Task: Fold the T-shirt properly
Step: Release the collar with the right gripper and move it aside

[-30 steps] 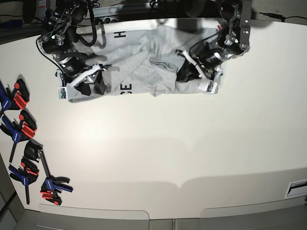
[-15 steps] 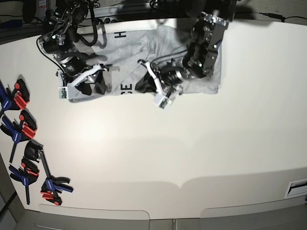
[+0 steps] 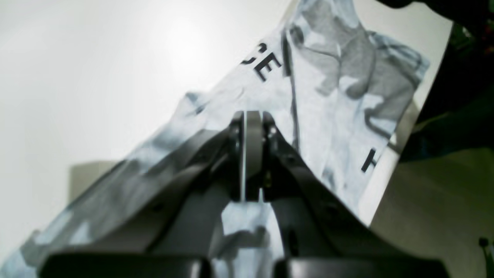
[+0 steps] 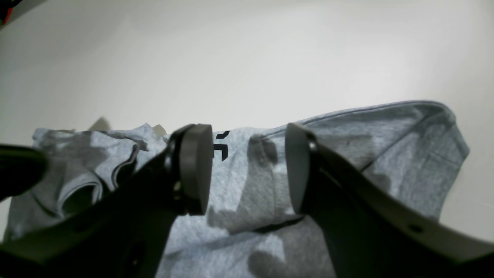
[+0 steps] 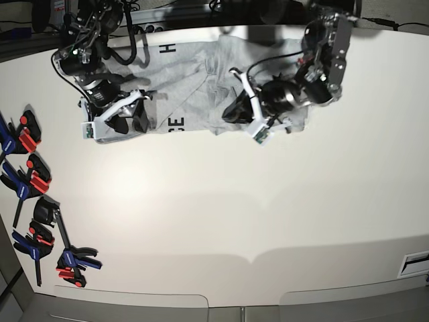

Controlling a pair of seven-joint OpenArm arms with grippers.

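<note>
Left claw (image 3: 247, 154) is pressing its pads together, apparently empty, above the T-shirt (image 3: 328, 96); right claw (image 4: 249, 170) is hovering half open over the shirt's left end on the desk (image 5: 268, 215).

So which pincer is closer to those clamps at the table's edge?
Right. The right pincer is over the shirt's end nearest the clamps; the left pincer is farther along the shirt, away from them.
</note>
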